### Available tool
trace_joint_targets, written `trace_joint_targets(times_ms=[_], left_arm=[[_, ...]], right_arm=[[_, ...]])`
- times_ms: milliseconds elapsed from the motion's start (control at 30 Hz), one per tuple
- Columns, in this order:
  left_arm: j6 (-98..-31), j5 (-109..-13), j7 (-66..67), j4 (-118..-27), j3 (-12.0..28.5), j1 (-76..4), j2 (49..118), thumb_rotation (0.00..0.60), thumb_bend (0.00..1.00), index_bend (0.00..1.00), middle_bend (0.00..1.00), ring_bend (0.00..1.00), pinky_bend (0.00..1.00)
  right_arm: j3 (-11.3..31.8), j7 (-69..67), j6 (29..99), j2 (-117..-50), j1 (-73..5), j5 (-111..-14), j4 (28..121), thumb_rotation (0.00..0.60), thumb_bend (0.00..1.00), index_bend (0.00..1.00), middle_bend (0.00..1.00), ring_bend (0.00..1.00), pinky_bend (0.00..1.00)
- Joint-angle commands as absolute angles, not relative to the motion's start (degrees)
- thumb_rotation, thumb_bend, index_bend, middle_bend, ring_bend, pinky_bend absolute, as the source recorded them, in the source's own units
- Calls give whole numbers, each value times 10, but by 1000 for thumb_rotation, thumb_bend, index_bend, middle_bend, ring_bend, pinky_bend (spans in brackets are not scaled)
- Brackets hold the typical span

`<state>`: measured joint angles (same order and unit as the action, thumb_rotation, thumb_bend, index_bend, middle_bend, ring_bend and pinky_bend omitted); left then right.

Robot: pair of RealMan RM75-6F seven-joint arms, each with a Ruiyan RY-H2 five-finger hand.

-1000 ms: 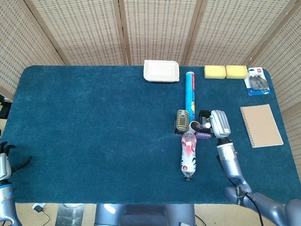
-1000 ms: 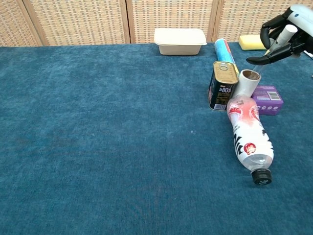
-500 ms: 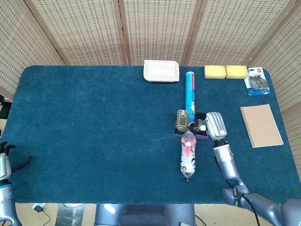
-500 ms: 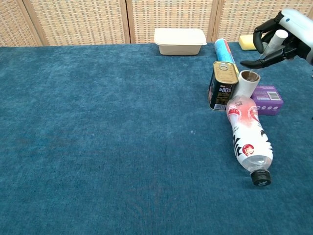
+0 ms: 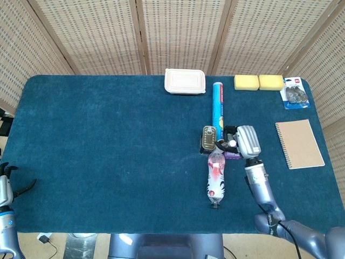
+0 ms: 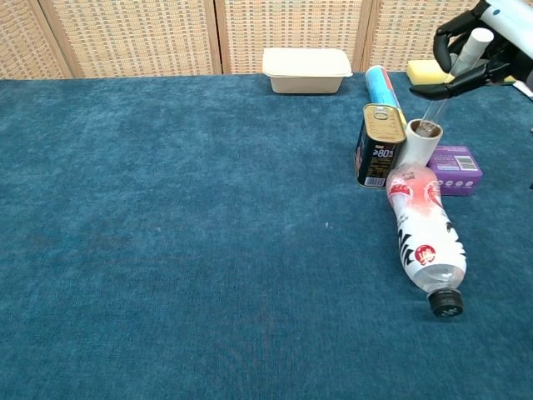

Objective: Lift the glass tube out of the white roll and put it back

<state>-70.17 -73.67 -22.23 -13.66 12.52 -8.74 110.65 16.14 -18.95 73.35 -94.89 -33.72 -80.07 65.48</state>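
The white roll (image 6: pixel 420 143) stands leaning between a tin can and a purple box, its open end up. My right hand (image 6: pixel 481 46) is above and to the right of it, pinching the glass tube (image 6: pixel 454 79) by its white-capped top. The tube slants down to the left, and its clear lower tip is at the roll's mouth; whether it is inside I cannot tell. In the head view the right hand (image 5: pixel 245 141) is beside the roll (image 5: pixel 221 143). My left hand (image 5: pixel 8 186) rests at the table's near left edge, fingers apart and holding nothing.
A tin can (image 6: pixel 379 143), a purple box (image 6: pixel 455 169) and a lying plastic bottle (image 6: pixel 423 233) crowd the roll. Behind it lie a blue cylinder (image 6: pixel 380 83) and a white lidded container (image 6: pixel 306 70). Yellow sponges (image 5: pixel 259 82), a blister pack (image 5: pixel 294 93) and a notebook (image 5: pixel 299 143) are at the right.
The right hand dipped left toward the roll, then rose and moved slightly right with the tube, whose lower end is now higher at the roll's mouth. The left hand stayed still.
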Motion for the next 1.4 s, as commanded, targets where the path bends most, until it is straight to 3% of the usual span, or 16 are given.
trace_joint_targets(times_ms=[33,1400], left_arm=[[-702,-737,-222,-137,125,-87,1107,319,28,316,175,79,188],[-699,-737,-222,-138,125,-88,1106,324,30,317,175,79,195]], right_arm=[[165,-189,733,-944,-338,-798,662,600,255,792,919,1000,922],[200,-93,748,-875,-354,-788,787,600,260,794,924,1000,927]])
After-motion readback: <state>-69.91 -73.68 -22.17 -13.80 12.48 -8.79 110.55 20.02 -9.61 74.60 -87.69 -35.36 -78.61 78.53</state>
